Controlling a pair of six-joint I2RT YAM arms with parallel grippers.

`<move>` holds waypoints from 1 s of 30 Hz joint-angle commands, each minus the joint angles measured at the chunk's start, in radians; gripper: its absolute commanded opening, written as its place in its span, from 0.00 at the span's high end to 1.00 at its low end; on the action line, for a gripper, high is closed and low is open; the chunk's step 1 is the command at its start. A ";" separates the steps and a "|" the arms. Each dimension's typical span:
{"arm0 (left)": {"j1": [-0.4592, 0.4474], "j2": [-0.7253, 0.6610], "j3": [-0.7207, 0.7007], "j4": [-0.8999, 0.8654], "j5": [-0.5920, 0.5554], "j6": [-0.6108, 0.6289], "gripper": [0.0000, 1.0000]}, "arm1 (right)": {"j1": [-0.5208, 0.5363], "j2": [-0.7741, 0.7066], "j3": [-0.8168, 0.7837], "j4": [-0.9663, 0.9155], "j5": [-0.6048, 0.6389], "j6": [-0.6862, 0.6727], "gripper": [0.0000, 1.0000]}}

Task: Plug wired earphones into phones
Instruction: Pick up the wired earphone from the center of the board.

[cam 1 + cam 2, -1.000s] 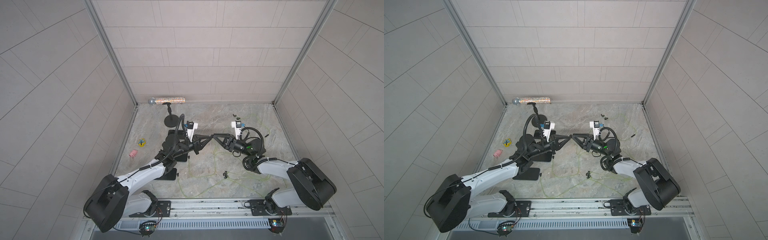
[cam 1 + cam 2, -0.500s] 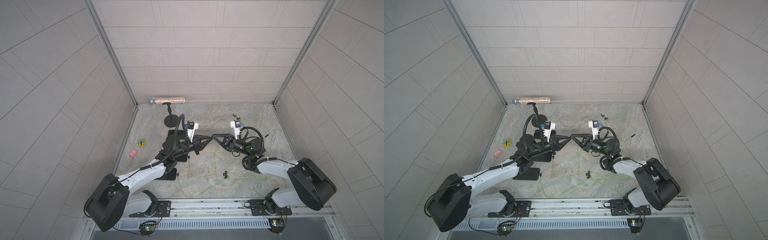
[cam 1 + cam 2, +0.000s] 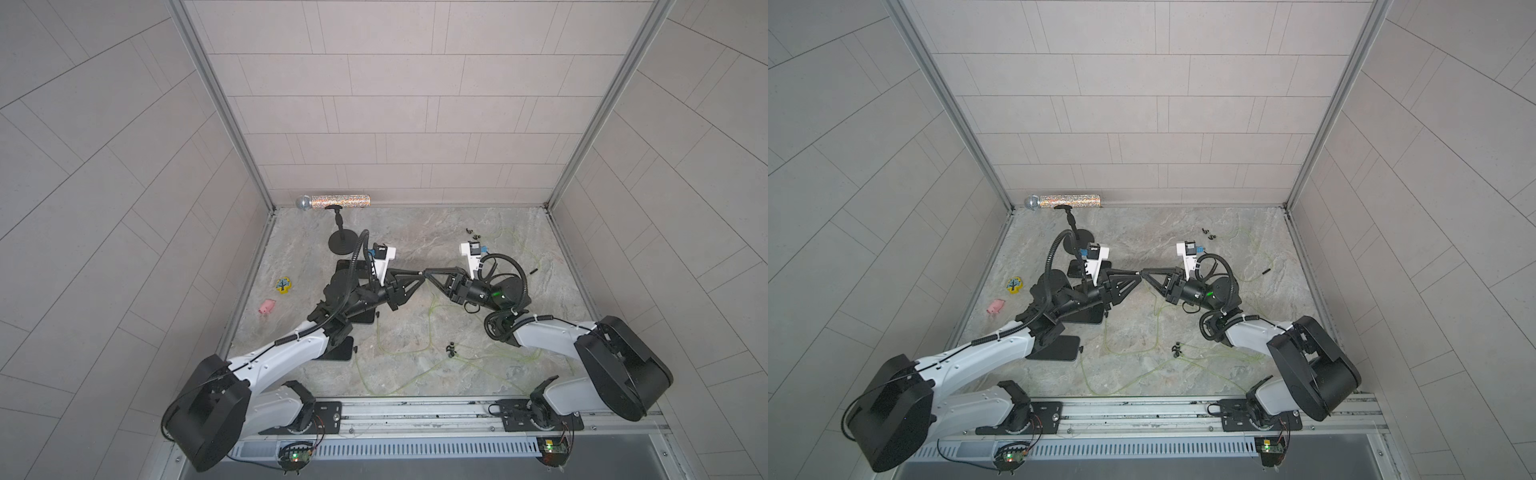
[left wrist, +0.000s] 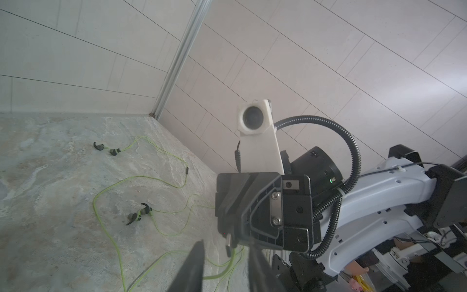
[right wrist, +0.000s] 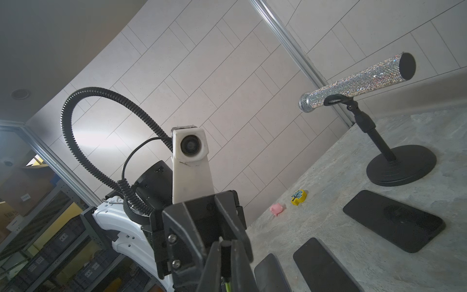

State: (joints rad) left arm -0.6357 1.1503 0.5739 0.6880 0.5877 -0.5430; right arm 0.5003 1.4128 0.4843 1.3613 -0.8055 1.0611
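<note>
My two grippers meet tip to tip above the middle of the table, seen in both top views. The right gripper (image 5: 225, 243) is shut on the black plug (image 5: 225, 258) of one set of wired earphones, whose green cable (image 4: 227, 268) hangs below. The left gripper (image 4: 226, 249) stands open, its fingers on either side of the plug's metal tip (image 4: 228, 242) without touching it. Three black phones (image 5: 394, 220) (image 5: 321, 263) (image 5: 270, 275) lie flat on the table's left side, partly under my left arm (image 3: 291, 349). More earphones (image 3: 451, 349) (image 4: 139, 213) lie loose on the table.
A glittery microphone (image 5: 353, 83) sits on a black round-based stand (image 5: 401, 166) at the back left. A small pink toy (image 3: 266, 306) and a yellow one (image 3: 284, 284) lie near the left wall. Loose green cables (image 3: 395, 353) trail over the front and right of the table.
The left gripper has opened and let go of the plug, while the right gripper has closed on it. Both arms have stayed tip to tip.
</note>
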 commanded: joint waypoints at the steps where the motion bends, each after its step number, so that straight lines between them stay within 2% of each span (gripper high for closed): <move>1: -0.004 -0.095 0.024 -0.177 -0.134 0.095 0.35 | 0.007 -0.039 0.008 -0.086 0.021 -0.077 1.00; 7: -0.002 -0.243 0.035 -0.444 -0.425 0.154 0.01 | 0.008 -0.157 0.003 -0.468 0.202 -0.305 1.00; 11: -0.002 -0.251 0.084 -0.606 -0.596 0.127 0.00 | 0.016 -0.213 0.003 -0.644 0.344 -0.408 1.00; 14: 0.001 -0.207 0.136 -0.698 -0.686 0.063 0.00 | 0.021 -0.208 0.004 -0.679 0.391 -0.433 1.00; 18: 0.015 -0.106 0.245 -0.867 -0.892 -0.050 0.00 | 0.029 -0.182 -0.003 -0.683 0.439 -0.442 1.00; 21: 0.034 0.010 0.360 -1.035 -0.968 -0.170 0.01 | 0.039 -0.164 -0.008 -0.684 0.475 -0.455 1.00; 26: 0.094 0.197 0.480 -1.185 -0.975 -0.388 0.07 | 0.052 -0.132 -0.010 -0.678 0.506 -0.467 1.00; 30: 0.153 0.310 0.529 -1.217 -0.907 -0.557 0.08 | 0.066 -0.110 -0.015 -0.670 0.533 -0.479 1.00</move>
State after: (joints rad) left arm -0.5121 1.4155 1.0672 -0.4179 -0.3248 -0.9257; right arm 0.5549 1.2915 0.4828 0.6834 -0.3103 0.6090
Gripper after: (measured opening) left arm 0.920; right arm 0.079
